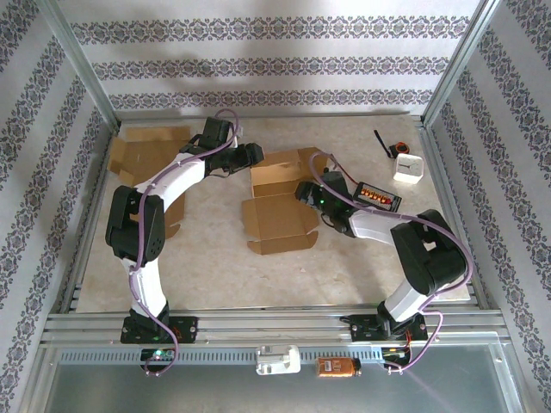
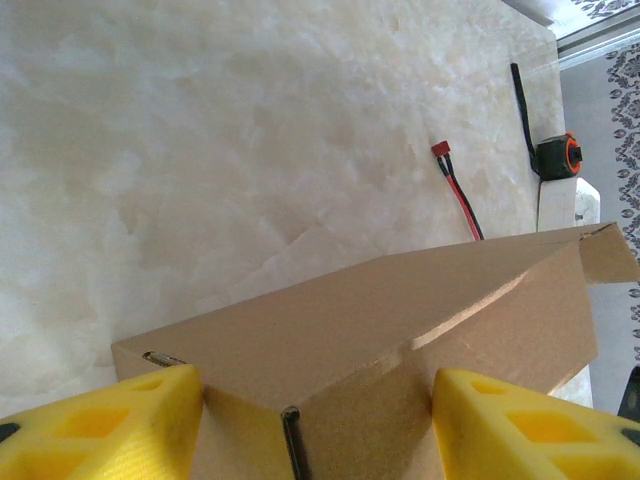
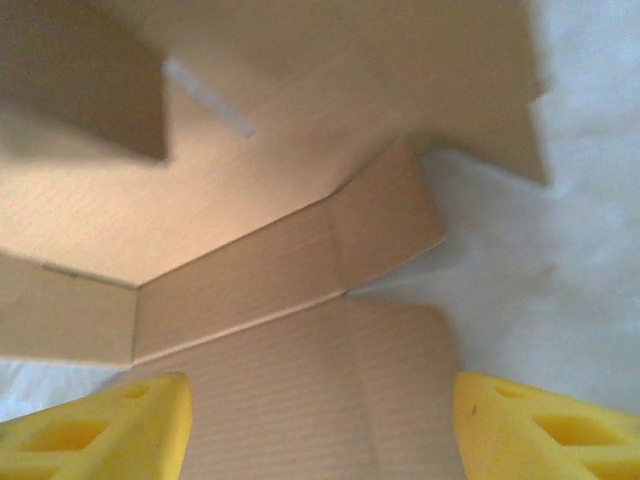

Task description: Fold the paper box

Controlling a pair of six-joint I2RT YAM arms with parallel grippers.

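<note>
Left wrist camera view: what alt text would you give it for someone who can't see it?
A brown cardboard box rises close to the camera, between the two spread yellow fingers of the left gripper. Behind it lies a pale marbled table with a red and black wire and a tape measure.

White-and-black arms [image 1: 181,182], purple cables [image 1: 139,256], yellow fingers [image 2: 100,425]

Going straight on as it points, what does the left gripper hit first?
The paper box: its cardboard wall stands just ahead, between the fingers of the left gripper. Contact is unclear.
</note>
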